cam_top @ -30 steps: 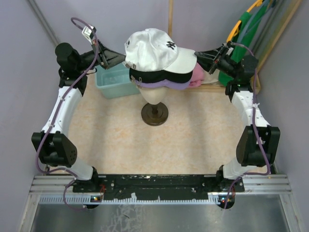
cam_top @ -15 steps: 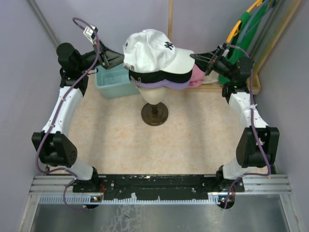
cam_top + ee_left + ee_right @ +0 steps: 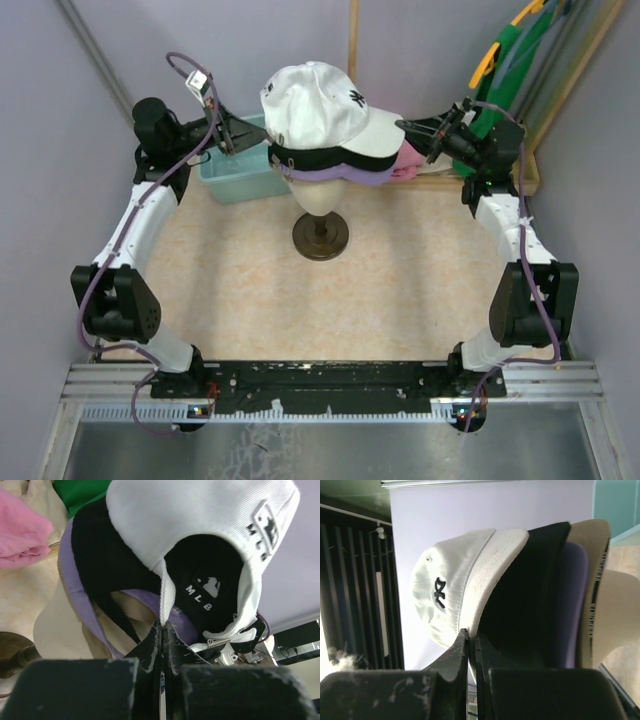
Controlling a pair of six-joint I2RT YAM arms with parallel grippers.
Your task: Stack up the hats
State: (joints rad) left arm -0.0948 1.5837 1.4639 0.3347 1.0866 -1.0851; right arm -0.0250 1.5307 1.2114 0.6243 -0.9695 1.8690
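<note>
**Stacking task, late stage.** All four hats are seen on one pile, carried by the mannequin head (image 3: 318, 196) on its stand at the middle of the counter (image 3: 250, 285). The white cap (image 3: 315, 100) lies uppermost. Beneath it come the black cap (image 3: 335, 158) and the purple cap (image 3: 355, 178). The tan cap (image 3: 594, 545) lies lowest and is made out only in the wrist views. No hat is seen lying apart on the counter.

The left hand (image 3: 161, 627) is closed, and the white edge of the rear opening of the white cap is pinched between its fingers. The right hand (image 3: 471, 636) is likewise closed at the rim of the white cap's brim, which appears to be nipped between the fingertips. The top cap is thus held at back and front.

The placing of the hats is judged complete. What is left appears to be a last settling of the white cap, so that its brim lines up with those below, followed by release by both hands. Whether the cap is fully seated on the black one cannot be told. A pink cloth (image 3: 410, 158) and a teal bin (image 3: 232, 172) lie behind the stand, apart from the stack.
</note>
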